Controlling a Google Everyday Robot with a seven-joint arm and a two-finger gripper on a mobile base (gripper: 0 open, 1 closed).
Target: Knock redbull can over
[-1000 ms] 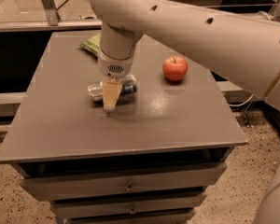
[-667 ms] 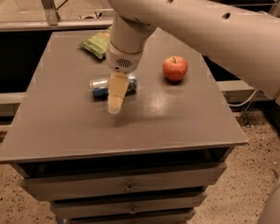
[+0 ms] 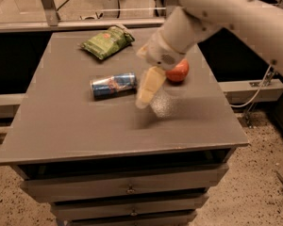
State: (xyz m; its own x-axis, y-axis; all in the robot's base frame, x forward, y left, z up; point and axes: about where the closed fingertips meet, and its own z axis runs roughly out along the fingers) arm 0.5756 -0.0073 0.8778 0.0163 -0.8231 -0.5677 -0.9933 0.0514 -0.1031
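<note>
The redbull can point(image 3: 113, 85) lies on its side on the grey table top point(image 3: 75, 126), silver and blue, its long axis running left to right. My gripper point(image 3: 147, 91) hangs from the white arm just to the right of the can, above the table and apart from the can. It holds nothing.
A green snack bag point(image 3: 107, 42) lies at the back left of the table. A red apple point(image 3: 178, 71) sits behind the gripper, partly hidden by the arm. The table has drawers point(image 3: 127, 188) below its front edge.
The arm has lifted and swung to the right, away from the can. The can lies on its side and is now fully in view.
</note>
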